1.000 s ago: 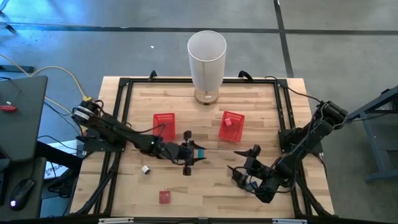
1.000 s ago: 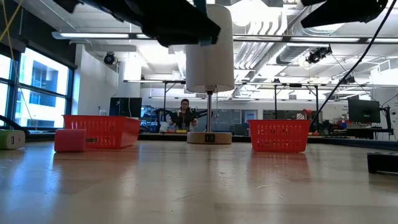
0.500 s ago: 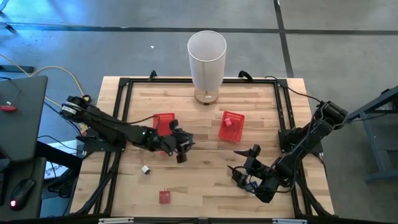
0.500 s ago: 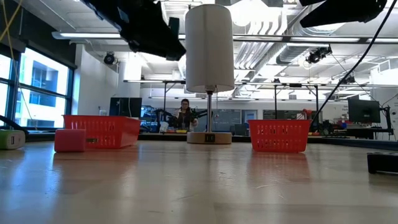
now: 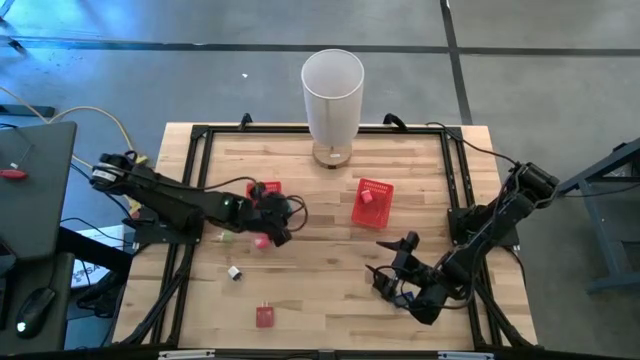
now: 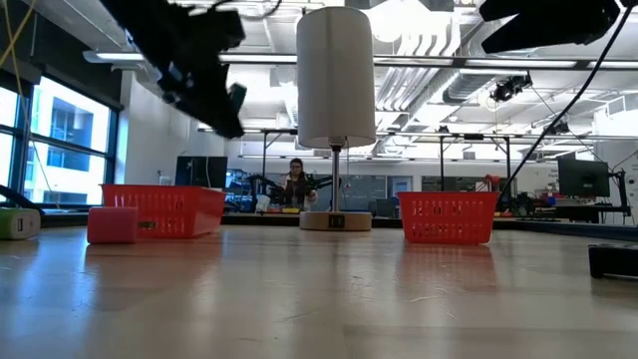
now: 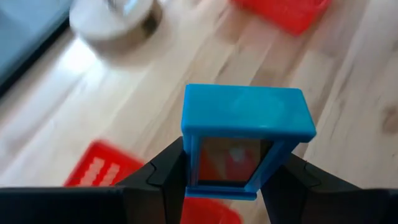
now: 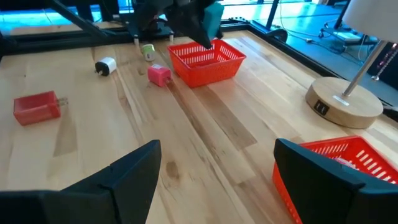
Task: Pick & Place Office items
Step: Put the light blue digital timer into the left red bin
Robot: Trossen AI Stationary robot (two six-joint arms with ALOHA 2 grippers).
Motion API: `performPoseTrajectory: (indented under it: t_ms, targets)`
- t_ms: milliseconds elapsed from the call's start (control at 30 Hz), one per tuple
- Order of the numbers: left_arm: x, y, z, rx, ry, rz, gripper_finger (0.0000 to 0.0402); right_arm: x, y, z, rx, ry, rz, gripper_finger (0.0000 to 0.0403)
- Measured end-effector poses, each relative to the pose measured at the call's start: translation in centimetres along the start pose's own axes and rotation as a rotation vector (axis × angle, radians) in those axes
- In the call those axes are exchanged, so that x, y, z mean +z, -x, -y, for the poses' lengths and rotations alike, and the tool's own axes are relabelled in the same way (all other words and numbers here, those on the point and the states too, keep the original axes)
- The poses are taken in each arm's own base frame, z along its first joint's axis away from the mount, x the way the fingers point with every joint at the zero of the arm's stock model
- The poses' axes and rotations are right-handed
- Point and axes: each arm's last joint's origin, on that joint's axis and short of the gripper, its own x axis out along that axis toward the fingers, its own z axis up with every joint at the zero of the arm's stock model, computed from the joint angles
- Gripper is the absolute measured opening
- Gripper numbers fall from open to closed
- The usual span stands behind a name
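Note:
My left gripper (image 5: 272, 222) is shut on a blue box-shaped office item (image 7: 244, 118) and hangs over the near edge of the left red basket (image 5: 263, 192). The right wrist view shows the item (image 8: 212, 14) above that basket (image 8: 205, 59). On the wood near the basket lie a pink item (image 5: 261, 240), a green one (image 5: 228, 238), a white one (image 5: 234, 272) and a red block (image 5: 264, 316). A red item (image 5: 367, 197) sits in the right red basket (image 5: 372, 203). My right gripper (image 5: 385, 262) waits open at the near right, holding nothing. My left gripper pinches the blue item's two opposite sides (image 7: 189, 163) between its two fingers (image 7: 163, 177), on the end nearest the wrist. The rest of the item sticks out past the fingertips. The fingers slant downward. The item is lifted clear of table and basket.
A tall white cylinder lamp (image 5: 332, 95) stands on its round base (image 8: 344, 102) at the far middle. A black frame (image 5: 195, 170) runs around the tabletop. A dark object (image 6: 613, 261) lies at the low view's right.
My left gripper has carried the blue item from the table's middle toward the left and far edges, ending over the left basket. Its wrist has rolled and tipped along the way. The pink and green items, earlier under the arm, now show.

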Motion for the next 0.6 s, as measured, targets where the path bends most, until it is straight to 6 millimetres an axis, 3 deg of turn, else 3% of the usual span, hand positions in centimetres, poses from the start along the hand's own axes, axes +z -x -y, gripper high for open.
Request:
performPoseTrajectory:
  t_ms: [200,600]
  targets:
    - [-0.6,-0.8,-2.5,0.069,0.115,-0.178,0.0153,0.0,-0.1,0.0,0.001,-0.009,-0.001,0.0301]
    - [-1.3,-1.4,-5.2,0.177,0.250,-0.358,0.0153,0.0,-0.1,0.0,0.003,-0.011,-0.001,0.0301]
